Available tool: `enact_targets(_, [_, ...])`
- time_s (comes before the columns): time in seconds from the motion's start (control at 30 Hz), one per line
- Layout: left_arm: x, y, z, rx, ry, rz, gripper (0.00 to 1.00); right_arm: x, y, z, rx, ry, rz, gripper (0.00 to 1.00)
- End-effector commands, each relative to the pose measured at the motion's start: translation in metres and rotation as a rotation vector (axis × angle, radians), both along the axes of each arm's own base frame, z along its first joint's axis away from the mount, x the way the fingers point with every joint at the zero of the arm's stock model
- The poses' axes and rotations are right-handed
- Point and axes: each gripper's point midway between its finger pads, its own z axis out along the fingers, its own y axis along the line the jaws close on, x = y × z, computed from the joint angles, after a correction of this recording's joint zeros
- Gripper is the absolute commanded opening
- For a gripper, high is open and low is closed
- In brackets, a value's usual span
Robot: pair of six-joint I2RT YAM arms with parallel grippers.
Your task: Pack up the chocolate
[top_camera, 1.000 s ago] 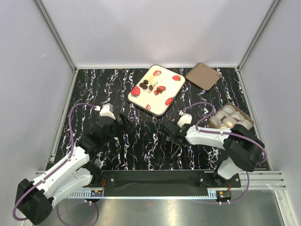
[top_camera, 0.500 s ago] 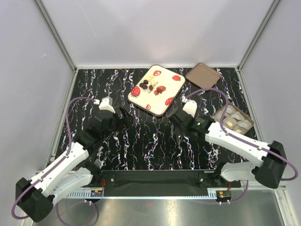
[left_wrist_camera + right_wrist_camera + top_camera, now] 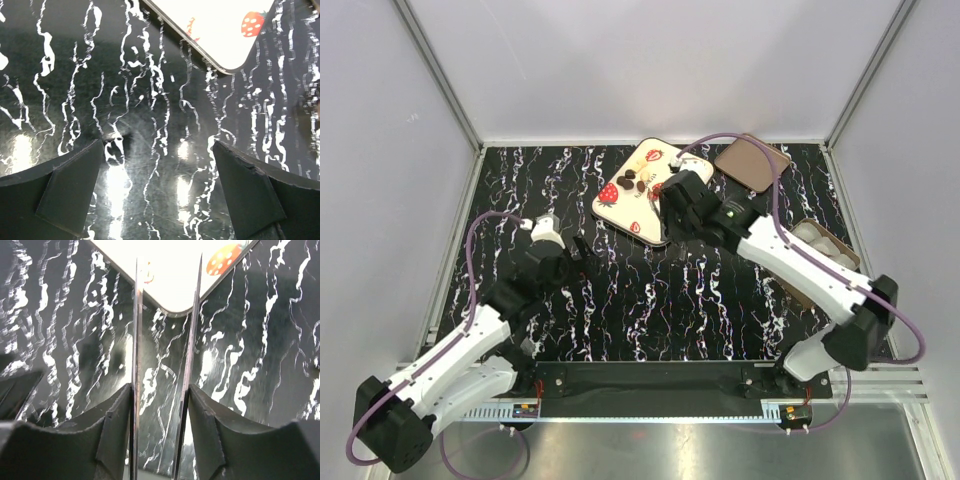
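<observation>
chocolate point(image 3: 634, 181) on tray point(image 3: 620, 212), just left of right tool point(image 3: 672, 212), half open, empty; left tool point(image 3: 582, 250) wide open.

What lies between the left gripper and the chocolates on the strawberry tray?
In the top view, only bare marbled table and the tray rim separate the left gripper from the chocolates.

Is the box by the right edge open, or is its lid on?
Open: the box shows bare compartments, and the brown lid lies flat on the table behind it, apart.
</observation>
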Motion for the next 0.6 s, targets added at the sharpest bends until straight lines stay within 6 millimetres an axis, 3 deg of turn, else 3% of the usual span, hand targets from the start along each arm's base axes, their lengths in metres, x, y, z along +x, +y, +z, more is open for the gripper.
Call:
enact_targets(0.0, [0.008, 0.006, 0.004, 0.011, -0.062, 0.033, 0.99, 0.034, 0.010, 0.002, 0.025, -0.032, 0.072, 0.52])
enact_targets(0.2, [0.007, 0.003, -0.014, 0.006, -0.040, 0.023, 0.99, 0.077, 0.023, -0.025, -0.021, -0.054, 0.173, 0.49])
enact_targets(0.33, [0.009, -0.009, -0.005, -0.010, -0.028, -0.022, 0.99, 0.107, 0.019, -0.049, -0.094, -0.049, 0.210, 0.50])
enact_targets(0.47, [0.010, -0.016, 0.010, -0.045, -0.046, -0.048, 0.99, 0.128, 0.010, -0.057, -0.138, -0.058, 0.237, 0.50])
enact_targets(0.57, [0.010, -0.015, 0.010, -0.046, -0.049, -0.045, 0.99, 0.139, 0.000, -0.063, -0.179, -0.055, 0.237, 0.49])
